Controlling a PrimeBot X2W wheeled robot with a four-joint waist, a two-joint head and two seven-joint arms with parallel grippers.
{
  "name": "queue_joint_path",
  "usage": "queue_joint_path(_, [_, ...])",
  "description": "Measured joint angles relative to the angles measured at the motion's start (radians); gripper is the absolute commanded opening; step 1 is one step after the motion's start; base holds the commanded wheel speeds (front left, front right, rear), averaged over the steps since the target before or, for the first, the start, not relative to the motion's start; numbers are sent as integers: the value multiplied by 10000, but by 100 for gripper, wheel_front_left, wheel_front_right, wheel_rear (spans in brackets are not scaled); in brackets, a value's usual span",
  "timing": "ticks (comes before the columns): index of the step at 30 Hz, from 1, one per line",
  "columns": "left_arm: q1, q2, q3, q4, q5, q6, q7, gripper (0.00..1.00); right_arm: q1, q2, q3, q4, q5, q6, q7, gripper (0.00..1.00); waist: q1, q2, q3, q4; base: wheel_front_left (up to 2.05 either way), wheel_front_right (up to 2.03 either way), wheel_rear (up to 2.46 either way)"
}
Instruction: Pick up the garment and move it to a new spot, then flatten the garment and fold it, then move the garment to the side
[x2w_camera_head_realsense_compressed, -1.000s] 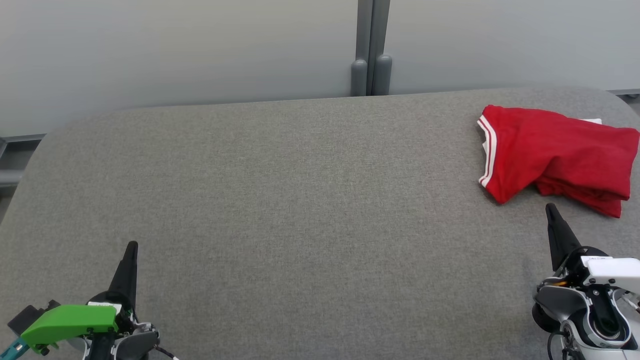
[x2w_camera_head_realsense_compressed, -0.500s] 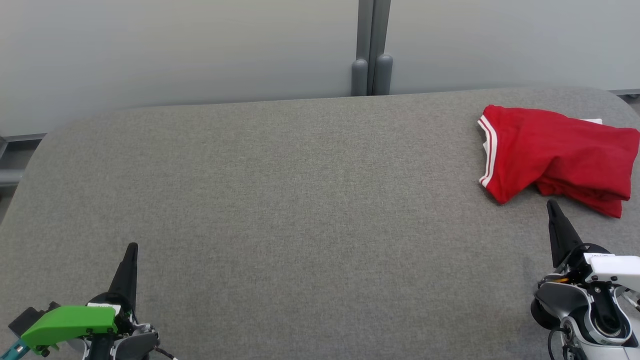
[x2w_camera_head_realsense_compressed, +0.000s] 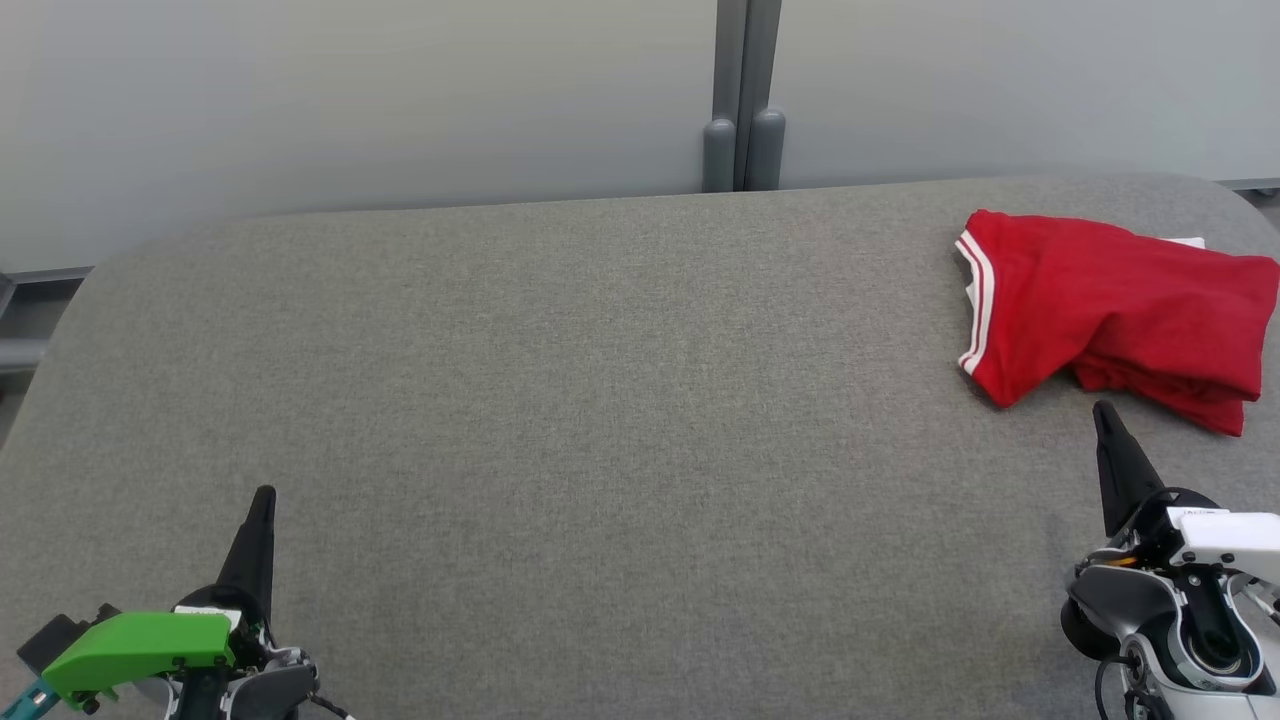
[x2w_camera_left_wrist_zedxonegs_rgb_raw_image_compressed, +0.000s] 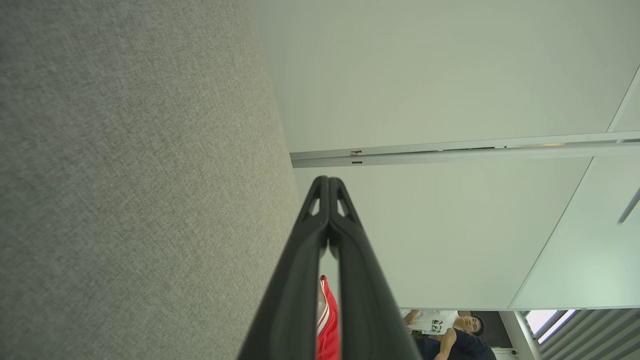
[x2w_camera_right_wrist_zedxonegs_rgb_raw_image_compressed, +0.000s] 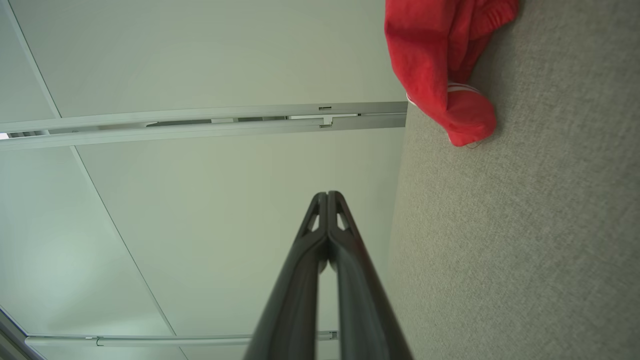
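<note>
Currently the red garment lies bunched at the upper right of the head view, on the grey table near its far corner. The right pincer, fingers pressed together, points up just below the garment without touching it. The left pincer, likewise together, sits at the lower left, well apart from the garment. A grey post stands behind the table's far edge.

Left gripper: long dark tapered fingers, bright green cover behind (teal tab at end), small white label, thin cable. Right gripper: same dark fingers, white and silver-grey housing, black round joint, dark cables. Triangular cut-outs near fingertips.
</note>
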Motion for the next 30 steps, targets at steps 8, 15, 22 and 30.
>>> queue_joint_path(8, [-3, 0, 4, 6, 0, 0, 2, 0, -1, 25, -8, 23, 0, 0, 2, 0, 0, 0, -1, 0, 0, 0, 0])
queue_joint_path(15, [-5, 0, 8, 12, 0, 0, 2, 0, -2, 27, -21, 36, 0, 0, 2, 0, 0, 0, -1, 0, 0, 0, 0])
queue_joint_path(22, [-8, 0, 12, 17, 0, 0, 2, 0, -3, 29, -27, 44, 0, 0, 2, 0, 0, 0, -2, 0, 0, 0, 0])
queue_joint_path(30, [-10, 0, 17, 21, 0, -2, 2, 0, -4, 31, -36, 54, 0, 0, 4, 0, 0, 0, -2, 0, 0, 0, 0])
